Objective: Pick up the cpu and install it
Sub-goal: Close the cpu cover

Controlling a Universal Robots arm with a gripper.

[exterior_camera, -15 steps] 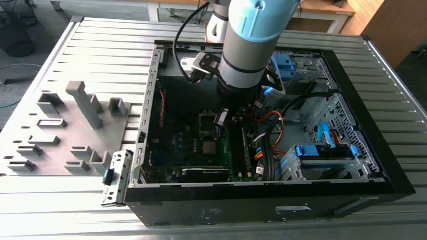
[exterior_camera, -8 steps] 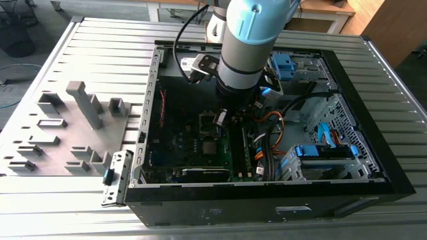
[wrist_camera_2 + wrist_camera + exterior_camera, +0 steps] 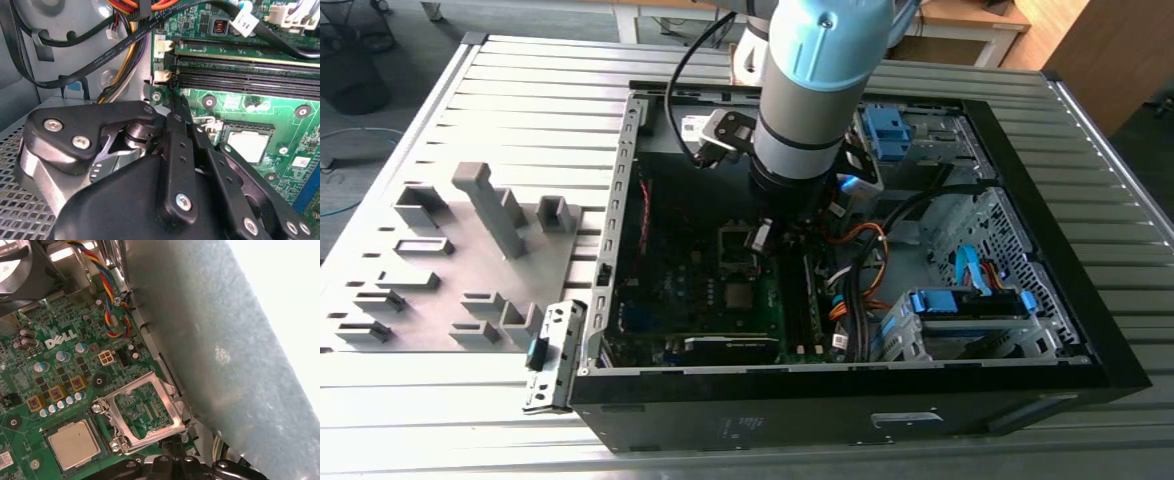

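In the exterior view the arm's pincer [image 3: 758, 240] hangs inside the open computer case [image 3: 1067, 330] on the bench [image 3: 520, 90], above the motherboard. In the second wrist view the pincer's fingers are together, holding nothing. In the first wrist view the cpu [image 3: 73, 442] already lies in its socket; the retention frame [image 3: 145, 410] beside it stands raised, so clamping looks undone.

The cpu [image 3: 73, 441] sits in its socket, the metal retention frame [image 3: 145, 412] raised beside it.

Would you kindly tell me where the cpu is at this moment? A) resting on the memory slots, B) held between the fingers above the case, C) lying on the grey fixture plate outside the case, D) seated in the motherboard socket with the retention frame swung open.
D: in both wrist views the cpu lies flat in its socket, the metal retention frame open beside it.
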